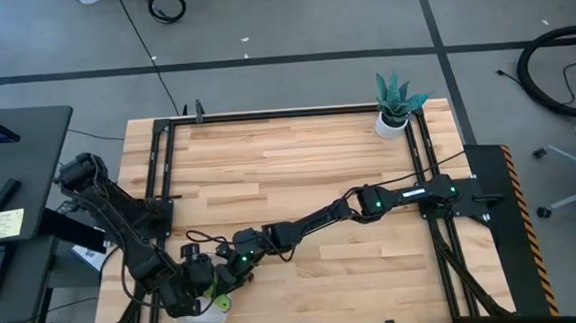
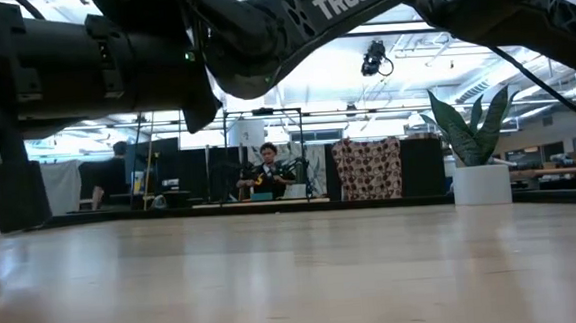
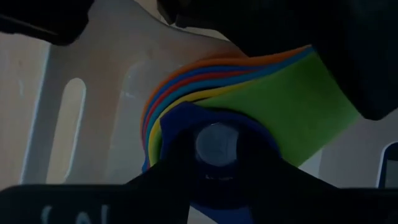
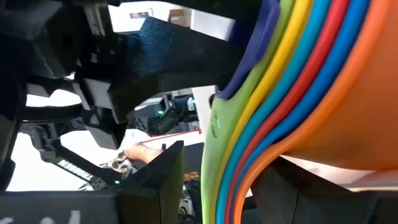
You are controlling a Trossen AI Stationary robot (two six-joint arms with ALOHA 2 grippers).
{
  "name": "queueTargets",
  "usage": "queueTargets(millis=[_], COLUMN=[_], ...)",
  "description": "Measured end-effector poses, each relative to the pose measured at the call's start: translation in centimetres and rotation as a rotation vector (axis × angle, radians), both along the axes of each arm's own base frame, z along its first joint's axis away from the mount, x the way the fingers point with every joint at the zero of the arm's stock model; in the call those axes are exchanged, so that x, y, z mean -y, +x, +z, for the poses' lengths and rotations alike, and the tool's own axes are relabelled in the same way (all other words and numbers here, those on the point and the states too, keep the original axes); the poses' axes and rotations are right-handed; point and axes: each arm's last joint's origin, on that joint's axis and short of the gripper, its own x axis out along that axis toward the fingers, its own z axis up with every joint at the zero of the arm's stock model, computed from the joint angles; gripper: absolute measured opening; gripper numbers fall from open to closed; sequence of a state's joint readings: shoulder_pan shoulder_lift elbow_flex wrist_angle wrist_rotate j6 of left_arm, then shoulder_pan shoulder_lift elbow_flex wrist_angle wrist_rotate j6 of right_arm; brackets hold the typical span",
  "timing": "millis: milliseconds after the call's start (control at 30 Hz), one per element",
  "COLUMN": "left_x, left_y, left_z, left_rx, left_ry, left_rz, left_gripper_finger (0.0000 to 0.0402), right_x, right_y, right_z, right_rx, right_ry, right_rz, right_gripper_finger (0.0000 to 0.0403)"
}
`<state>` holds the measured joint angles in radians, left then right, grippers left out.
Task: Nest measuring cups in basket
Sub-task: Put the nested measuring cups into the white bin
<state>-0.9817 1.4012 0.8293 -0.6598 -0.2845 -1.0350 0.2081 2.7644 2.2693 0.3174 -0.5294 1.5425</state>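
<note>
The measuring cups sit nested as one stack in the white basket, at the table's near left corner. Their rims run orange, dark blue, red, light blue, yellow and green, with a small dark blue cup innermost. My left gripper is over that innermost cup and shut on it. My right gripper reaches in from the table's right and is shut on the stack's edge. In the high view only a bit of green shows between the two grippers. My left gripper comes down from above, and its fingers meet on the small dark blue cup in the middle of the stack. The fingers themselves hide which part they pinch. The cup sits inside the green one. My right gripper holds the layered edges of the nested cups, one finger on the green side and the other under the orange cup. It comes level from the table's right, fingers across the layers. The stack sits in the basket.
A white potted plant stands at the table's far right corner. The basket wall has a long slot. Both arms crowd the near left corner; bare wood lies over the middle and far side. A person sits in the room beyond.
</note>
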Motion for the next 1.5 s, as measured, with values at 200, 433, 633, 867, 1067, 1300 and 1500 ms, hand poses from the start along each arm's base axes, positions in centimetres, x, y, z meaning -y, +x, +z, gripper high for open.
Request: queueTargets(millis=[200, 433, 633, 867, 1067, 1300, 1500], left_x=[0.1, 0.1, 0.1, 0.2, 0.2, -0.2, -1.0], left_y=[0.0, 0.1, 0.1, 0.1, 0.1, -0.5, -1.1], left_z=[0.0, 0.0, -0.1, 0.0, 0.0, 0.7, 2.5], left_rx=[0.002, 0.004, 0.006, 0.006, 0.004, -0.045, -0.014], left_ry=[-0.005, -0.010, -0.013, -0.019, -0.023, -0.071, -0.131], left_rz=[-0.001, -0.004, -0.004, -0.029, -0.027, -0.030, -0.029], left_gripper_finger=[0.0103, 0.0088, 0.0084, 0.0084, 0.0084, 0.0084, 0.0084], right_x=[0.0, 0.0, 0.2, 0.6, 0.7, -0.5, -0.8], right_y=[0.0, -0.1, -0.5, -1.5, -2.2, -2.6, -2.7], right_z=[0.3, 0.7, 1.5, 3.5, 3.7, 4.2, 4.1], right_rx=[-0.054, -0.124, -0.175, -0.236, -0.286, -0.282, -0.290], right_ry=[-0.049, -0.115, -0.151, -0.252, -0.315, -0.310, -0.321], right_rz=[0.020, 0.040, 0.032, 0.028, 0.056, 0.084, 0.085], right_gripper_finger=[0.0171, 0.0171, 0.0171, 0.0171, 0.0172, 0.0172, 0.0172])
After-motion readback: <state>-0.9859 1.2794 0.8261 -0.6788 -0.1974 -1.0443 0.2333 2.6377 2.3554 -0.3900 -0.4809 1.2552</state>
